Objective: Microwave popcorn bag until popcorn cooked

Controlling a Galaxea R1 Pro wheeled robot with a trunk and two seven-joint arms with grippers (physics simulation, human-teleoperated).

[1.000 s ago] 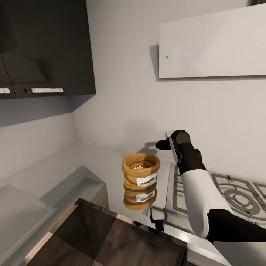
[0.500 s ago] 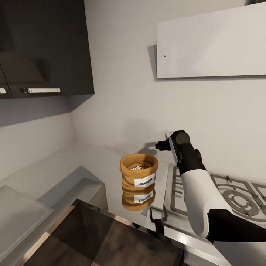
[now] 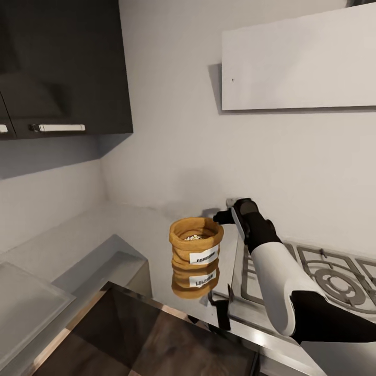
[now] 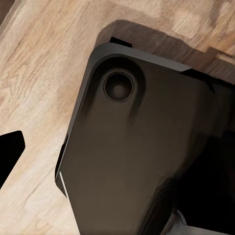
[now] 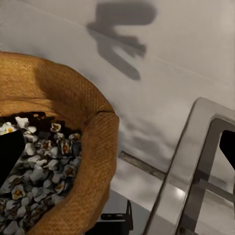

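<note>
Popcorn bag [image 3: 197,249] stands upright on the glossy grey surface [image 3: 94,240], its mirror image showing right beneath it. Rolled rim open upward; white label faces the camera. Popcorn [image 3: 195,237] visible inside as a small pale heap.

Right gripper [image 3: 223,216] sits just above and behind the bag's rim on the hob side, at the end of the white and black right arm [image 3: 277,271] reaching in from the right. From the head view the jaws are too small and dark to read.

Right wrist view: bag rim [image 5: 95,147] curves through the frame, kernels [image 5: 39,176] heaped within. One dark fingertip [image 5: 9,156] lies over the popcorn, inside the rim; the other fingertip [image 5: 229,147] is well apart over the steel gas hob [image 5: 196,166]. So the jaws stand spread wide, straddling the bag's wall, gripping nothing.

Gas hob [image 3: 324,277] with grey grates lies just beside the bag. Dark upper cabinet [image 3: 62,68] at upper left, pale wall panel [image 3: 297,62] at upper right.

Left wrist view: a dark rounded body of the robot [image 4: 142,156] over wooden floor [image 4: 44,63]; state of the left jaws cannot be told
</note>
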